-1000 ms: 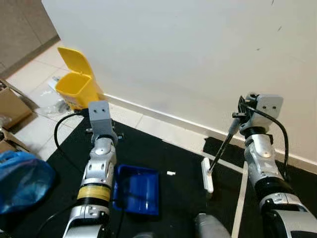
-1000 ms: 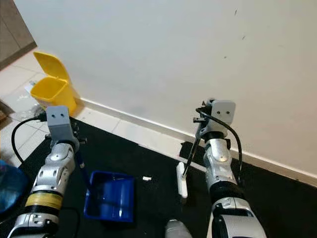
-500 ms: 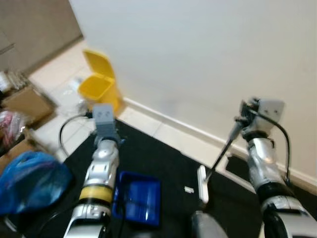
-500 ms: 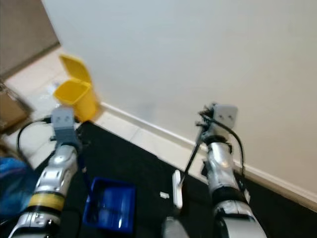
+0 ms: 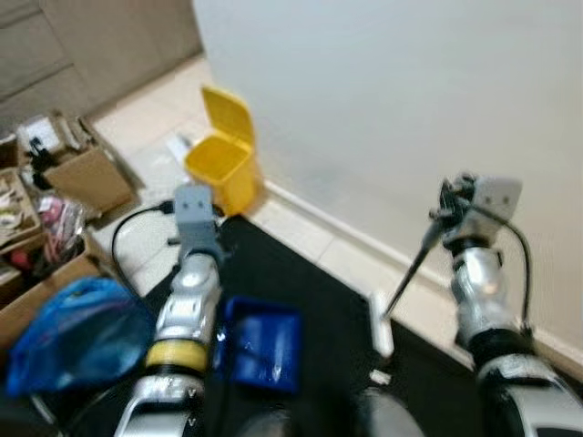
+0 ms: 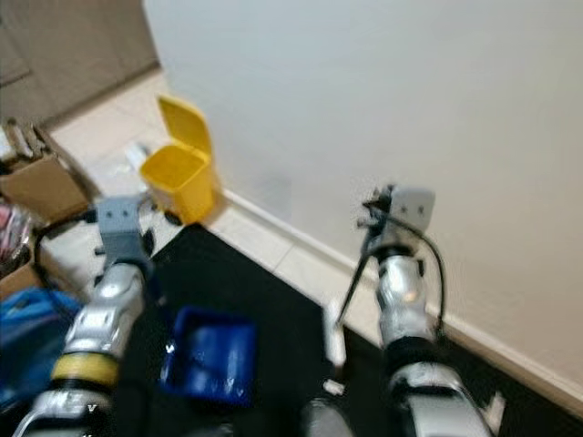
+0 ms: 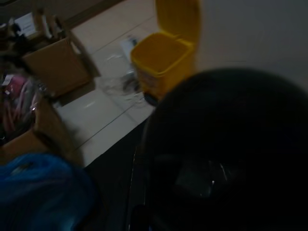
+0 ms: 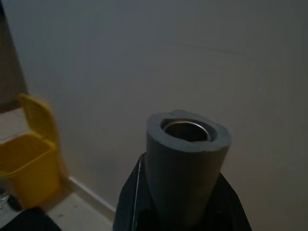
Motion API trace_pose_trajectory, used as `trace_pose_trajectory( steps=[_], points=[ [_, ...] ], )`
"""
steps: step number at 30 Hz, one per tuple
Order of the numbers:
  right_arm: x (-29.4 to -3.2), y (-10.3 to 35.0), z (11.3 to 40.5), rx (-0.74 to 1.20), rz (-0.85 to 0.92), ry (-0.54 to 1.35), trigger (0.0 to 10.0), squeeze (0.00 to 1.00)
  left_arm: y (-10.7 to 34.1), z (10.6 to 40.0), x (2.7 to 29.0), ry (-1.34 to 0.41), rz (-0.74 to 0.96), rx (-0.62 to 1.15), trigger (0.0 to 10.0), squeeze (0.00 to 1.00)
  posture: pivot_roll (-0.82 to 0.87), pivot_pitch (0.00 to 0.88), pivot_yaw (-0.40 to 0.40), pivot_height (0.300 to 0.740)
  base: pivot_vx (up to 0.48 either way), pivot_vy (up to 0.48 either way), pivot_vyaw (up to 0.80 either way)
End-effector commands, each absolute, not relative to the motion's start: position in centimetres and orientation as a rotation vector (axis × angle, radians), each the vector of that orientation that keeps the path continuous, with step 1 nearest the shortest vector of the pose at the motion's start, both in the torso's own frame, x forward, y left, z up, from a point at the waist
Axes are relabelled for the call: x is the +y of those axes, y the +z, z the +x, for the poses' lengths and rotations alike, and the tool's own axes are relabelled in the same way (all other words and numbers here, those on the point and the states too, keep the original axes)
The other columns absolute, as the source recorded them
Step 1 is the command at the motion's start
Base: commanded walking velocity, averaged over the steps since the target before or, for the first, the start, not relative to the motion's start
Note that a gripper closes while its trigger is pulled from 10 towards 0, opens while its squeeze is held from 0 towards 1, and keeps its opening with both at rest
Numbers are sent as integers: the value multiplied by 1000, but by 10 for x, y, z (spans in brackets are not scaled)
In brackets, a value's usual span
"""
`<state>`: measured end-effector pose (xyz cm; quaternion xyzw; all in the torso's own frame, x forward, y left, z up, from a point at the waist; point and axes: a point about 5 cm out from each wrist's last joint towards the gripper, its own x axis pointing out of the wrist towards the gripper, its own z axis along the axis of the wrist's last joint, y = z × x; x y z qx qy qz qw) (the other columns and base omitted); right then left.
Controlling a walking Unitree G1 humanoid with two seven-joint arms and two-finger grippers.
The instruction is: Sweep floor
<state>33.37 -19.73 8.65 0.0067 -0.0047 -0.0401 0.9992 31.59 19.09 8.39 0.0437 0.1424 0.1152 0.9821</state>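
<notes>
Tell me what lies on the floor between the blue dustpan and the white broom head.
Only bare black mat between the blue dustpan and the white broom head, in both eye views; blur could hide tiny scraps.

Both head views are evenly lit but smeared by motion blur, worst along the lower edge, while the wrist views are dim, soft and murky.

Wall [image 5: 383,109] blocks the far side; bin [image 5: 221,164] far left, boxes [image 5: 86,177] and bag [image 5: 77,332] left.
</notes>
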Motion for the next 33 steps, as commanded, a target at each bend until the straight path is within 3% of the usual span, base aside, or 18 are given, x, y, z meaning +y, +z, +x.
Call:
trace_pose_trajectory(
  steps=[1,10,33],
  points=[
    [-203,91,334,-35,7,-97,10000,0,90,318,188,209,103,253,10000,0,-35,19,19,740,0,-431,0],
    [-203,91,334,-32,5,-101,10000,0,88,318,186,203,97,259,10000,0,-36,22,21,740,27,-377,0],
    [-204,89,333,-25,3,-107,10000,0,85,317,188,217,83,281,10000,0,-39,26,21,740,0,0,0]
  ],
)
